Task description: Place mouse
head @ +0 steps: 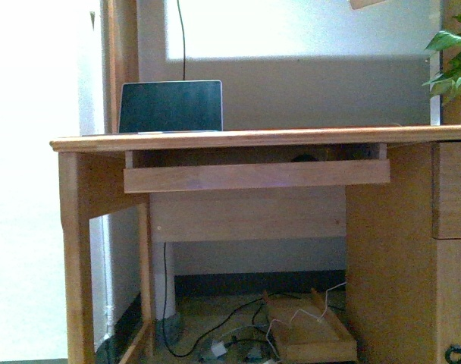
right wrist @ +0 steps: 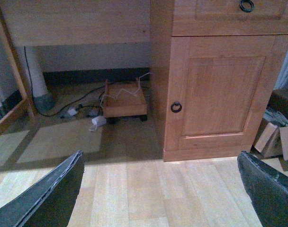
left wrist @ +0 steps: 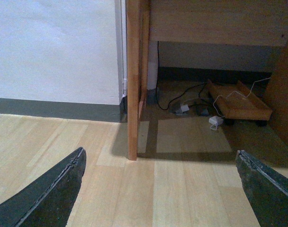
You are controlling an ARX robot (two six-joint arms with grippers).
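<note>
Plainly the left end effector [left wrist: 159, 152] and right end effector [right wrist: 159, 154] gape wide, empty — one laptop [head: 170, 106], one mouse [head: 305, 158] in view.

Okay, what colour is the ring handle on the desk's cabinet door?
The ring handle is black, clearest in the right wrist view.

- You face what looks like a home study: a wooden desk [head: 253, 139] with an open laptop [head: 170, 106] on top.
- Its cupboard door [right wrist: 224, 94], pale wood floor [right wrist: 134, 189], loose cables [left wrist: 182, 100] underneath and houseplant leaves [head: 452, 64] support that.
</note>
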